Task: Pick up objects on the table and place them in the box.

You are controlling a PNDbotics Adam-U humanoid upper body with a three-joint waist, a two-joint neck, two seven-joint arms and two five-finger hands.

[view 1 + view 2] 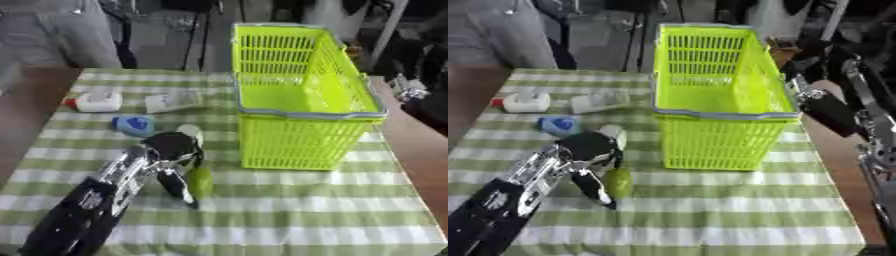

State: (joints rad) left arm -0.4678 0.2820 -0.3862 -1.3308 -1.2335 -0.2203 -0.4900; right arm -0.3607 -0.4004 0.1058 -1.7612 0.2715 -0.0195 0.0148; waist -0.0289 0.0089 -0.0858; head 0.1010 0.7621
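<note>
A tall lime-green basket (306, 105) stands on a green-and-white checked cloth (289, 210) covering a wooden table (418, 150), its open top showing only bare mesh inside. To the basket's left, the robot's left hand (171, 150) comes in over the cloth, its dark fingers (179, 187) curled down around a small yellow-green object (200, 181) that lies just beside the basket's near left corner; the object appears to rest on the cloth, though contact beneath it cannot be made out. A pale rounded item (190, 133) peeks out from behind the hand on the side facing the basket. Further left of the basket lie three more things: a blue-and-white object (134, 125), a clear packet (173, 100) closest to the basket's far left corner, and a white bottle with a red cap (94, 102) well apart from it. To the basket's right, the robot's right arm (826, 110) hangs beside the rim; whether its hand is spread or closed cannot be told.
</note>
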